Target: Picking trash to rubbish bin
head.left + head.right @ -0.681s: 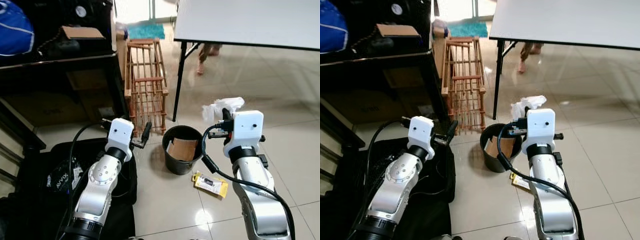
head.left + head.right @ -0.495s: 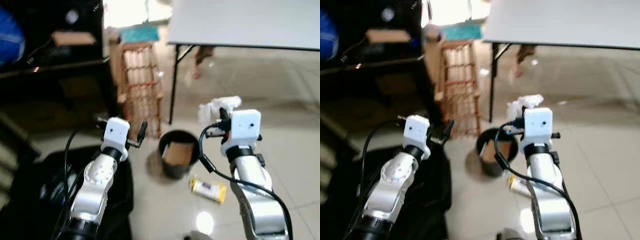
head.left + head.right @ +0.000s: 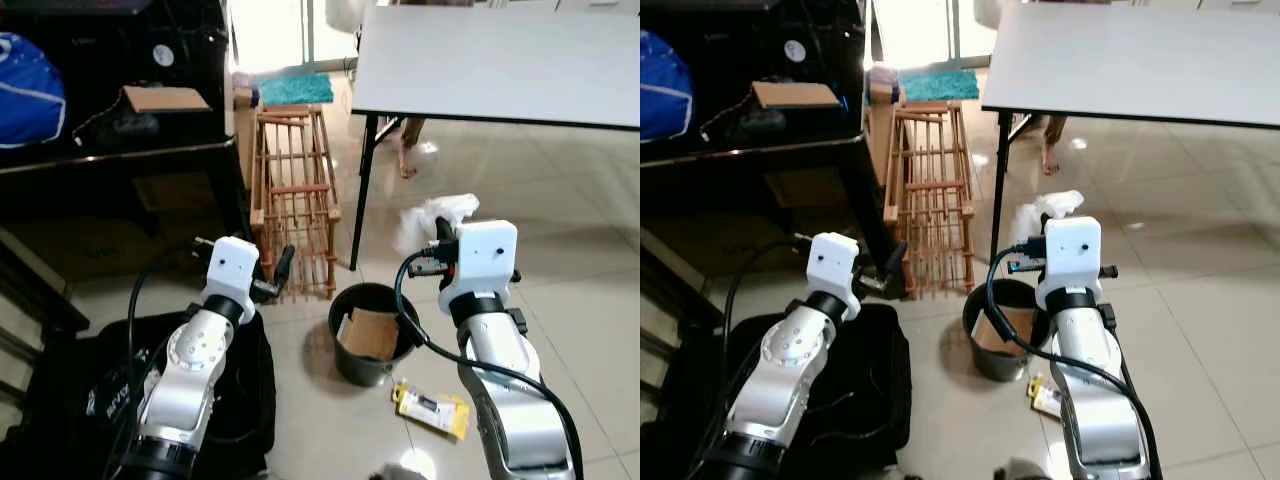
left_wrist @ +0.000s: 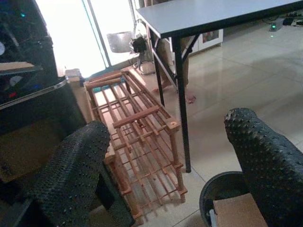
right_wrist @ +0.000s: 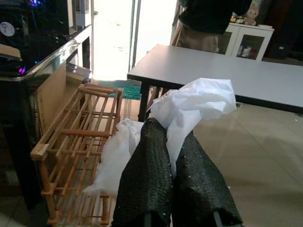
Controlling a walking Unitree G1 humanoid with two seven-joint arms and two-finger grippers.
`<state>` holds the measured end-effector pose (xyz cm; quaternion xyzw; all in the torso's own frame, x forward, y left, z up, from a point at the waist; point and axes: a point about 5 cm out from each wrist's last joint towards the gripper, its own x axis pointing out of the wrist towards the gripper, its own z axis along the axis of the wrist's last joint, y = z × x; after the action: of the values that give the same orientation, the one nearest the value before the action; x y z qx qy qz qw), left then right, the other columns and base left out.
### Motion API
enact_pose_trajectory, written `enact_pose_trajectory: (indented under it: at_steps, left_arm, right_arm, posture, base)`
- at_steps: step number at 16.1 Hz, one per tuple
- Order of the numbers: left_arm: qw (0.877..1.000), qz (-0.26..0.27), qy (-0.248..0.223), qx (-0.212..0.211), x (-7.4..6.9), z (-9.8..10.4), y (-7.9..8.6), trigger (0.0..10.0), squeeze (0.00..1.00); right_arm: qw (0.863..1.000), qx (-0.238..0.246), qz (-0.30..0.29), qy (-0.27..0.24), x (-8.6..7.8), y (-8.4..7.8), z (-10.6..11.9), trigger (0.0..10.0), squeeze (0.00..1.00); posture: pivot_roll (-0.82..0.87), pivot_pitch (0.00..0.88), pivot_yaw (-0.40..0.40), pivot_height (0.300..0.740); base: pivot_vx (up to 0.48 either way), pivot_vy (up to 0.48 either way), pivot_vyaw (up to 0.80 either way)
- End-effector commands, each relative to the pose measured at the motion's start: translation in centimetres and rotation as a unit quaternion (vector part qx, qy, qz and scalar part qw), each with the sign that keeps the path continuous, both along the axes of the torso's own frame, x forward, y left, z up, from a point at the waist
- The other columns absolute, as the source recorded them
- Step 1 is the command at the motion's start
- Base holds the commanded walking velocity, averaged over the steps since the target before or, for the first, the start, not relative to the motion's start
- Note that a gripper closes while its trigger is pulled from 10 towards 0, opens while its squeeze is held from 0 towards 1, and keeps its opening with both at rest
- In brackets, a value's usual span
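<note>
My right gripper (image 5: 173, 137) is shut on a crumpled white tissue (image 5: 191, 105). It holds the tissue (image 3: 433, 216) up in the air, just past the far right rim of the black bin (image 3: 344, 350). The bin stands on the tiled floor between my arms, with a piece of brown cardboard (image 3: 372, 333) inside. A yellow packet (image 3: 432, 409) lies on the floor right of the bin, under my right arm. My left gripper (image 4: 165, 137) is open and holds nothing, raised left of the bin near the wooden rack.
A wooden slatted rack (image 3: 293, 195) leans behind the bin. A grey table (image 3: 500, 60) with black legs stands at the back right, with a person's feet (image 3: 406, 168) beyond it. A dark desk (image 3: 110, 150) is at left. A black bag (image 3: 80, 400) covers the floor under my left arm.
The whole picture has shifted and sharpened after a blur, so the camera moved. The bin now sits lower in view. Both grippers keep their poses, and the right one still holds the tissue.
</note>
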<state>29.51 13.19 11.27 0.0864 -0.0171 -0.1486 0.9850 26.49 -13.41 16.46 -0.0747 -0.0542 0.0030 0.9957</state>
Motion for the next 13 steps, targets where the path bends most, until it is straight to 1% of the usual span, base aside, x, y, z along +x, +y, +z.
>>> enact_pose_trajectory:
  at_steps: [1, 11, 13]
  left_arm:
    - [1.0, -0.009, 0.0, -0.001, -0.06, 0.0, -0.57, 10.0, 0.0]
    - [1.0, -0.006, 0.002, 0.003, -0.17, -0.18, -0.56, 10.0, 0.0]
    - [1.0, -0.002, 0.001, 0.003, -0.19, -0.18, -0.44, 10.0, 0.0]
  right_arm:
    - [1.0, -0.004, -0.011, -0.004, -0.06, -0.57, 0.13, 0.0, 0.0]
    - [1.0, -0.007, -0.012, 0.0, -0.11, -0.52, -0.06, 0.0, 0.0]
    - [1.0, -0.01, -0.021, 0.006, -0.16, -0.77, -0.33, 0.0, 0.0]
  posture:
    - [-0.03, 0.118, 0.039, 0.74]
    - [-0.03, 0.122, 0.036, 0.74]
    - [-0.03, 0.127, 0.037, 0.74]
  base:
    - [0.352, 0.0, 0.0]
    - [0.349, 0.0, 0.0]
    - [0.0, 0.0, 0.0]
